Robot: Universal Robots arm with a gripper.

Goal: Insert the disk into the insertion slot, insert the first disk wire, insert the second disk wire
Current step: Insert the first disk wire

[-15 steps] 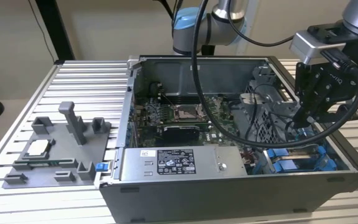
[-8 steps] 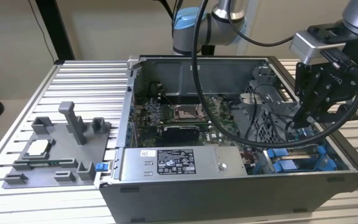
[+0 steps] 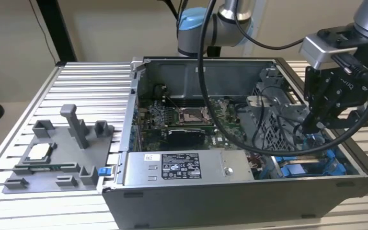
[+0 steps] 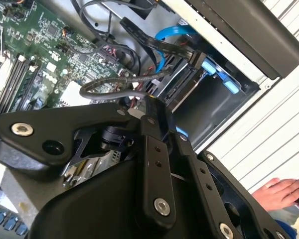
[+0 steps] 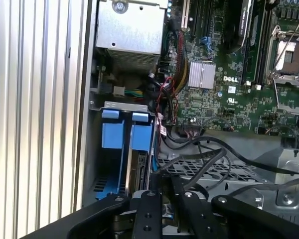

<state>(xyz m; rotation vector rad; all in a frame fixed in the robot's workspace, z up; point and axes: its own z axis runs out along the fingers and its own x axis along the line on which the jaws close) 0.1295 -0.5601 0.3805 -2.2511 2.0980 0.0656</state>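
Observation:
The insertion slot [image 3: 312, 160], a grey perforated bay with blue rails, sits in the open computer case [image 3: 235, 191] at the exterior view's right. In the first wrist view, two blue carrier fronts stand side by side in the slot [image 5: 97, 149], and the disk [image 5: 141, 142] sits edge-on in the one nearer my fingers. My gripper [image 3: 310, 127] hangs just above the bay with its black fingers [image 4: 157, 164] drawn together. A grey disk wire [image 4: 114, 89] loops up and ends at the gripper [image 4: 150, 107], seemingly pinched. Black cables cross in front of the gripper [image 5: 165, 188].
A grey power supply box [image 3: 171, 167] with a sticker lies along the case front. The motherboard [image 3: 184, 120] covers part of the case floor. A grey tray with upright pegs [image 3: 56, 158] rests on the slatted table [image 3: 82, 76] at the exterior view's left. A person's hand [image 4: 284, 191] rests beside the case.

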